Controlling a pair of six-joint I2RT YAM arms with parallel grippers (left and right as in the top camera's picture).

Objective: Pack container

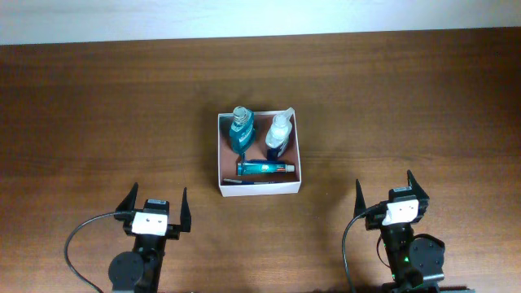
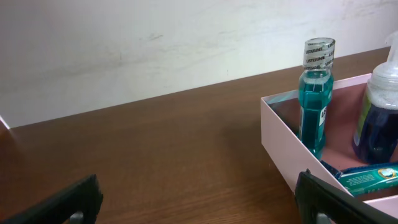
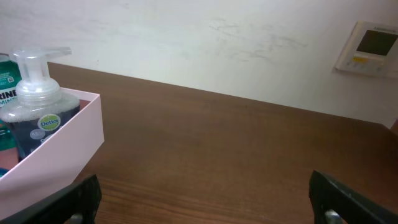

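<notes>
The container (image 1: 221,150) is a shallow square box with white walls and a pinkish inside, at the table's middle. In it stand a teal mouthwash bottle (image 1: 241,129) and a dark pump soap bottle (image 1: 278,136); a teal tube (image 1: 265,168) lies across its near part. The left wrist view shows the box wall (image 2: 283,146), the mouthwash bottle (image 2: 314,99), the soap bottle (image 2: 378,118) and the tube (image 2: 372,176). The right wrist view shows the box wall (image 3: 59,149) and the soap bottle (image 3: 38,112). My left gripper (image 1: 155,205) and right gripper (image 1: 388,195) are open and empty, near the front edge.
The brown wooden table (image 1: 98,114) runs back to a white wall (image 1: 244,16). A white wall thermostat (image 3: 370,47) shows in the right wrist view. A thin dark item (image 1: 234,182) lies in the box's front left corner.
</notes>
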